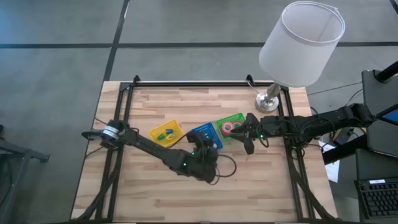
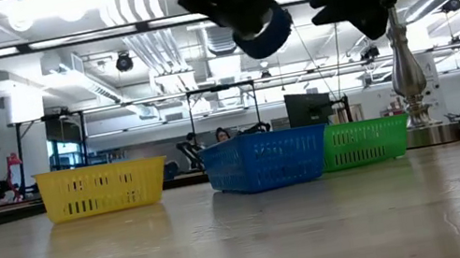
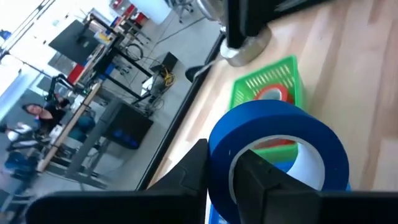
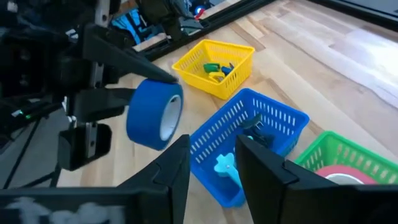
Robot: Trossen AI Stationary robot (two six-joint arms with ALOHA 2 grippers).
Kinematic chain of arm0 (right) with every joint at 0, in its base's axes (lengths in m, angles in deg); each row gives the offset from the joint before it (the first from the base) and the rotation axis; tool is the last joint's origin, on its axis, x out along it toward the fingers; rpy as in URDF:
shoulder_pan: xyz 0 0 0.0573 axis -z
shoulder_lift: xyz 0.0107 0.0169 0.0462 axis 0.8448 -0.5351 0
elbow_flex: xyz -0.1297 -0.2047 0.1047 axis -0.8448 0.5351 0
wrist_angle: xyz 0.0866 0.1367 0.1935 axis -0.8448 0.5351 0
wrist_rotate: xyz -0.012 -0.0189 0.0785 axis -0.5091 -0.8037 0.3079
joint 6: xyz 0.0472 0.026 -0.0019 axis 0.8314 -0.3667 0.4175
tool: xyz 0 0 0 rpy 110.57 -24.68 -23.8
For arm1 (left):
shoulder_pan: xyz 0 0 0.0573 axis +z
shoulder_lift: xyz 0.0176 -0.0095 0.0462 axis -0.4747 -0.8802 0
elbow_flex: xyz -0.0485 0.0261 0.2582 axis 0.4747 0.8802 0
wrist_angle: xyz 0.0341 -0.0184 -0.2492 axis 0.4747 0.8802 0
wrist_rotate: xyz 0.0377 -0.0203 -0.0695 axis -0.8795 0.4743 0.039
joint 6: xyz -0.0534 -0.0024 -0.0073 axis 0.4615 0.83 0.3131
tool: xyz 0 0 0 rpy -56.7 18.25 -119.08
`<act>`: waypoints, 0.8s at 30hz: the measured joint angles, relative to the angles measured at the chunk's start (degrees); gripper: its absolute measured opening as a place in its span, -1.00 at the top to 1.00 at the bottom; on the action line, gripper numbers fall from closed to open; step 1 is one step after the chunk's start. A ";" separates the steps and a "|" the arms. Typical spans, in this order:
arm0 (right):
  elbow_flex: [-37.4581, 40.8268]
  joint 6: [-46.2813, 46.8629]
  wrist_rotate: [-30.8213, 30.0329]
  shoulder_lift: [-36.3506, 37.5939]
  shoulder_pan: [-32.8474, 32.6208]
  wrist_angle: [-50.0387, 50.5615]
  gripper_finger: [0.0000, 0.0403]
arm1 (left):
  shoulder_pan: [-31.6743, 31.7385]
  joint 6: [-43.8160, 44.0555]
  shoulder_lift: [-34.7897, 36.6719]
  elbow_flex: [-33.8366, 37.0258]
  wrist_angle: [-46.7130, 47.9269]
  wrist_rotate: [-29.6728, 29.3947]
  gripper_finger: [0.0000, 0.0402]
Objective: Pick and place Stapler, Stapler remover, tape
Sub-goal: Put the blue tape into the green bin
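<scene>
Desk (image 1: 186,199): pale wood planks, butcher-block pattern, grain running lengthwise, framed by a dark metal rail. Grey floor around it. The low view looks into an open workshop: white ceiling ducts, strip lights, monitors and benches far back. A person sits at a bench in the background of the left wrist view.

Lamp (image 1: 301,43) at the desk's far right corner: white drum shade, polished metal stem and round base.

Three slotted plastic bins sit in a row mid-desk. Yellow bin (image 1: 165,132) holds small yellow, green and blue items. Blue bin (image 1: 206,134) is in the middle, holding a dark item and a light blue one, both too small to identify. Green bin (image 1: 231,126) touches the blue one and holds red tape (image 1: 229,128), ring-shaped.

Left pincer (image 4: 127,99) hangs above the desk near the blue bin, fingers closed across the wall of the blue tape (image 4: 155,114), one finger through the hole, one outside. The roll is a smooth, wide blue ring with a white core, carried clear of the desk and the bins; in the low view it shows above the blue bin's rim.

Right pincer (image 1: 249,142) hovers by the green bin, fingers parted, holding nothing.
</scene>
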 joint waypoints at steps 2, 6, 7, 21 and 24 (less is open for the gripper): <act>0.00 -0.32 -0.01 0.00 0.00 0.04 0.35 | 0.73 0.14 0.00 0.00 -1.77 0.19 0.73; 0.00 -0.99 -0.02 0.00 0.02 0.04 0.32 | 2.89 2.20 -0.02 0.05 -2.88 0.51 0.73; 0.00 -0.99 -0.02 0.00 0.02 0.04 0.32 | 3.50 2.72 -0.02 0.07 -3.22 0.53 0.73; 0.04 -1.68 -0.20 0.00 0.07 -1.44 0.32 | 9.19 -0.15 -0.13 6.54 -20.47 4.30 0.73; 0.04 -3.64 -0.20 0.00 0.09 -1.44 0.31 | 9.08 -2.73 -0.11 6.73 -27.06 5.66 0.73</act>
